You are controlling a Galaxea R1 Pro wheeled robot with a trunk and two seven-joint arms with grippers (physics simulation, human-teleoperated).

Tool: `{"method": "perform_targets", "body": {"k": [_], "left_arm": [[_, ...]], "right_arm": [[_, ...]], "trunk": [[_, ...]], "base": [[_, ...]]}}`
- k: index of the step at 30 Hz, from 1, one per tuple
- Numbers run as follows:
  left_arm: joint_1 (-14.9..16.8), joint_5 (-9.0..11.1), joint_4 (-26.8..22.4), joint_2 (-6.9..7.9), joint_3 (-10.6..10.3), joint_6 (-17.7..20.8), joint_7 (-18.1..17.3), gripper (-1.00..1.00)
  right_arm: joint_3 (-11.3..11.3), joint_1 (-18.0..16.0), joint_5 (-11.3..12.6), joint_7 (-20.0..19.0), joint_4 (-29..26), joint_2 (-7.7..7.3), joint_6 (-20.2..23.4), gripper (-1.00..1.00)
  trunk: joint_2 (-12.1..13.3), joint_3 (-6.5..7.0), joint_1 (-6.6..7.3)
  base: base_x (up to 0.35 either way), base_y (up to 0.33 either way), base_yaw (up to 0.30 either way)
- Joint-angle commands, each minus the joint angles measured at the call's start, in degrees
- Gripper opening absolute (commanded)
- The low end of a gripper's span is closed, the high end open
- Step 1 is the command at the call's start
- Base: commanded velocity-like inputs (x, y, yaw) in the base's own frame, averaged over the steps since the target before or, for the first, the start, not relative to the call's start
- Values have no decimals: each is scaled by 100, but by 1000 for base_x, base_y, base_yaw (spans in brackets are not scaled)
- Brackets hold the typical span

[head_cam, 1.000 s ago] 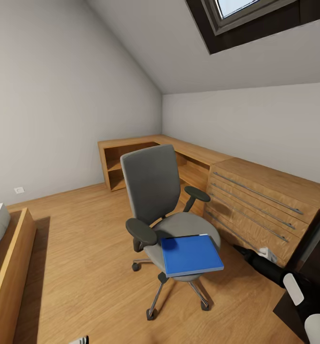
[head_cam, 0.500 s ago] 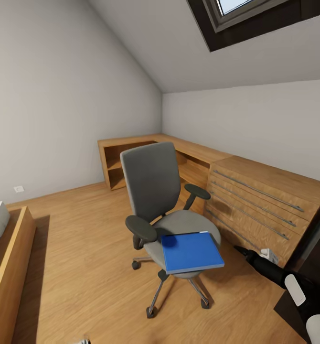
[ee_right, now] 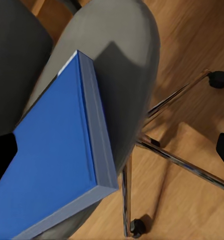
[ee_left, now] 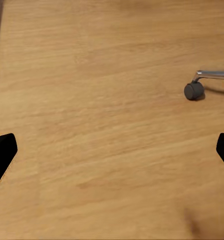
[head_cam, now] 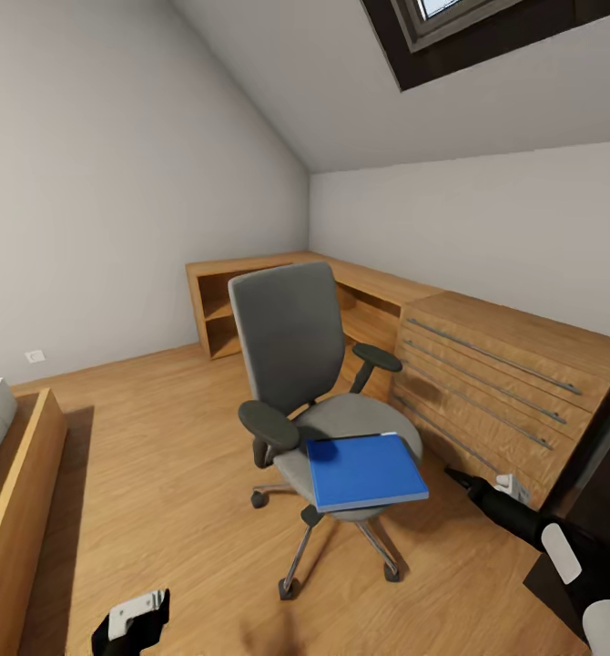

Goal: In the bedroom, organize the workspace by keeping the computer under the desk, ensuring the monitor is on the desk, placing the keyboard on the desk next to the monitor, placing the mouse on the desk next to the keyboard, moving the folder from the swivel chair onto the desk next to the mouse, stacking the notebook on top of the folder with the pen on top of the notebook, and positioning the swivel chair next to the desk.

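The swivel chair (head_cam: 291, 342), with grey seat and back, stands on the wooden floor mid-room. The bright blue folder (head_cam: 366, 471) lies flat on its seat and overhangs the front edge. My right gripper (head_cam: 462, 480) reaches in low from the right, a short way from the folder's right edge. In the right wrist view my right gripper (ee_right: 113, 155) is open, looking down on the folder (ee_right: 56, 160), the seat (ee_right: 124, 55) and the chrome legs. My left gripper (head_cam: 132, 621) is low at the left, and in its wrist view my left gripper (ee_left: 113, 150) is open over bare floor beside a chair castor (ee_left: 193, 90).
A light wooden drawer chest (head_cam: 496, 383) and a low wooden shelf unit (head_cam: 250, 305) line the far and right walls behind the chair. A bed frame (head_cam: 18, 492) runs along the left. A dark piece of furniture (head_cam: 605, 474) cuts in at the right edge.
My left gripper has risen into the bottom of the head view. The camera has tilted slightly; the chair, the folder and my right arm have hardly moved.
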State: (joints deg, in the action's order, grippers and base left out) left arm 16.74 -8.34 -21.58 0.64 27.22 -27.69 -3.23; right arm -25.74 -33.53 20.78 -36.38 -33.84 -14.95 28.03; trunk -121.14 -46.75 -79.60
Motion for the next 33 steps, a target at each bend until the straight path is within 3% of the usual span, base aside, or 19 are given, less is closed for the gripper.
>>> {"method": "perform_targets", "body": {"k": [1,3,7,11,17,28,33], "left_arm": [[5,-47,-362,-57,51,307,-45,100],[5,-46,-970,-159,58,887,-54,100],[5,-28,-2258,-412,65,2445,-69,100],[5,106,-2356,-505,90,2856,-170,100],[5,414,-2020,-489,136,2770,-401,100],[5,459,-1531,-475,152,1796,-400,100],[5,457,-1339,-450,153,1623,-400,100]], "right_arm": [[-18,-5,32,-9,0,4,45,100],[-18,-5,32,-9,1,9,45,100],[-19,-5,32,-9,1,17,45,100],[-18,-5,36,-22,28,24,45,100],[-19,-5,40,-396,87,21,54,100],[-19,-5,39,-944,185,24,248,100],[-19,-5,40,-986,260,25,262,100]], "trunk": [[-44,-24,-22],[-124,-60,-66],[-285,-132,-153],[-445,-204,-241],[-686,-311,-373],[-686,-311,-373],[-686,-311,-373]], "base": [[0,0,0],[0,0,0],[0,0,0],[0,0,0],[0,0,0],[0,0,0],[0,0,0]]}}
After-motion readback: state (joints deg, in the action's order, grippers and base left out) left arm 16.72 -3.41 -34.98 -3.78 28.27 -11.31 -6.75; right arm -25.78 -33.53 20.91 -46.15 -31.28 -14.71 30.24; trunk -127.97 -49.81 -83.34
